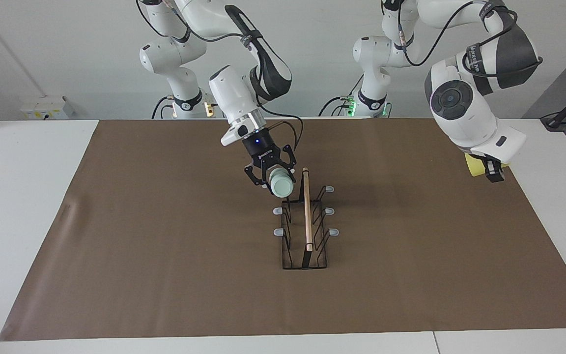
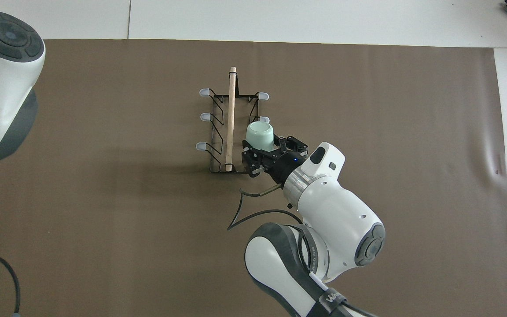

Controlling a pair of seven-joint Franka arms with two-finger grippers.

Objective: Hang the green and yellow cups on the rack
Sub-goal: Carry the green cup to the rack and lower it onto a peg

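Here the right hand, pinched on the mint green cup, hangs tilted over the rack's end nearest the robots, mid-worktop, the cup's mouth turned down toward a grey-tipped prong. To seat it well, the mouth should line up with the prong before lowering and releasing. The left hand, closed on the yellow cup, hovers at the brown mat's edge at the left arm's end.

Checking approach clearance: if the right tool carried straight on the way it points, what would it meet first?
Probably the rack: the right tool, shut on the green cup, slants down toward the prongs nearest the robots. Depth is unclear.
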